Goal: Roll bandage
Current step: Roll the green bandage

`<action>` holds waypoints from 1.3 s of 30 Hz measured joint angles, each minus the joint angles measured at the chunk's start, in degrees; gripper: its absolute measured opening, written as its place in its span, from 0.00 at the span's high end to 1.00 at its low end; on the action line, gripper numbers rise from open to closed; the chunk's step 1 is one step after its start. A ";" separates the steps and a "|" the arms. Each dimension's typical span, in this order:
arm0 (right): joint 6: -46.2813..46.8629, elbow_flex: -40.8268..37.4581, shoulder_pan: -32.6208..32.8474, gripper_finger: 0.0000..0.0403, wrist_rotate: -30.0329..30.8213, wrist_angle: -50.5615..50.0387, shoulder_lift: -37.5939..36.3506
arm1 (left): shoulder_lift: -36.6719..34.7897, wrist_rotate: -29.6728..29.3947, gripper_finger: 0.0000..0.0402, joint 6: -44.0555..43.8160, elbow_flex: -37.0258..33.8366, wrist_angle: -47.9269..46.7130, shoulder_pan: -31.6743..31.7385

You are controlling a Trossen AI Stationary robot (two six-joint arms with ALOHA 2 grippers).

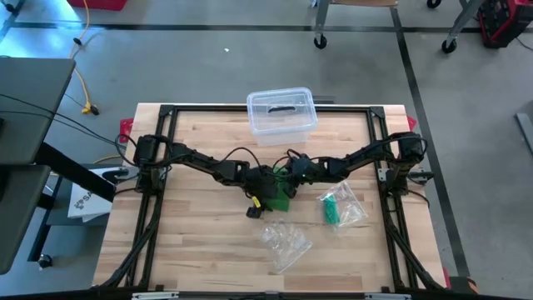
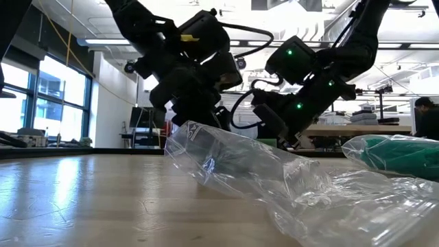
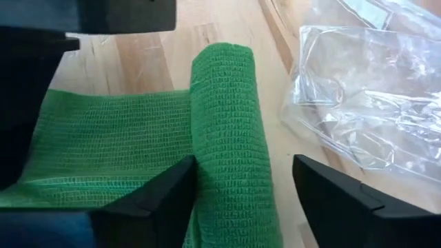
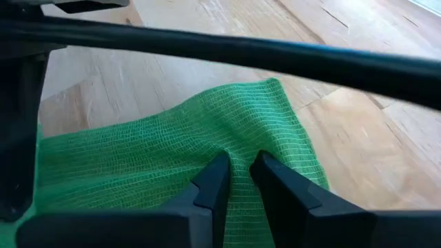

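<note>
Green bandage (image 3: 138, 148) lies partly rolled on the wooden table (image 1: 191, 225). Left gripper (image 3: 241, 200) straddles its rolled end, jaws wide, not clamped. Right gripper (image 4: 238, 176) pinches its flat end, jaws nearly closed.

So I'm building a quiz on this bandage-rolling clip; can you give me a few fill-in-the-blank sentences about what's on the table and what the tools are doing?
1. The bandage being rolled is ____ in colour.
2. The right tool is pinching the bandage's ____ end.
3. The left tool has its jaws ____ around the rolled part.
4. The clear plastic container sits at the table's ____ edge.

Missing words: green; flat (unrolled); open; far
</note>
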 joint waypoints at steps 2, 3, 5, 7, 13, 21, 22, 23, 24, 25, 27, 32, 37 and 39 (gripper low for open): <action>-0.01 0.00 0.00 0.81 -0.02 0.00 0.00 | -0.05 -0.15 0.39 0.14 0.00 0.19 0.00; -0.01 0.00 0.00 0.81 -0.04 0.00 0.00 | -0.14 -0.15 0.38 0.23 0.00 0.22 0.00; -0.01 0.00 0.00 0.81 -0.04 0.00 0.00 | -0.25 -0.15 0.37 0.34 0.02 0.27 0.00; -0.07 0.00 0.00 0.81 -0.08 0.00 0.00 | -0.25 -0.40 0.37 1.43 0.02 0.29 0.00; -0.45 0.00 0.00 0.81 -0.21 0.00 0.00 | -0.35 -1.03 0.38 4.00 0.64 -0.14 -0.02; -0.23 -0.02 -0.02 0.81 -0.39 0.00 0.00 | -3.36 -3.60 0.38 9.03 2.24 -1.37 -0.11; -0.17 -0.02 -0.02 0.81 -0.41 0.02 0.00 | -3.84 -4.26 0.38 9.44 2.23 -1.76 -0.09; -0.08 0.00 -0.02 0.81 -0.41 -0.01 0.00 | -4.26 -4.77 0.38 9.61 2.23 -2.22 -0.04; -0.05 0.00 -0.02 0.81 -0.41 0.00 0.00 | -4.41 -5.07 0.38 9.58 2.28 -2.46 -0.10; -0.12 0.00 -0.02 0.81 -0.41 -0.01 0.00 | -4.43 -5.34 0.38 9.60 2.29 -2.69 -0.24; -0.60 0.00 0.00 0.81 -0.37 0.00 0.00 | -4.43 -6.25 0.38 10.54 2.29 -3.41 -0.82; -1.43 0.00 0.00 0.81 -0.37 -0.02 0.00 | -3.62 -17.26 0.38 15.76 2.27 -2.79 -3.84; -1.54 0.00 -0.02 0.81 -0.39 -0.06 0.00 | -1.33 -24.67 0.38 16.38 2.29 0.39 -5.03; -1.55 -0.02 -0.02 0.81 -0.52 0.08 0.00 | 0.14 -25.22 0.38 15.77 2.29 0.71 -4.92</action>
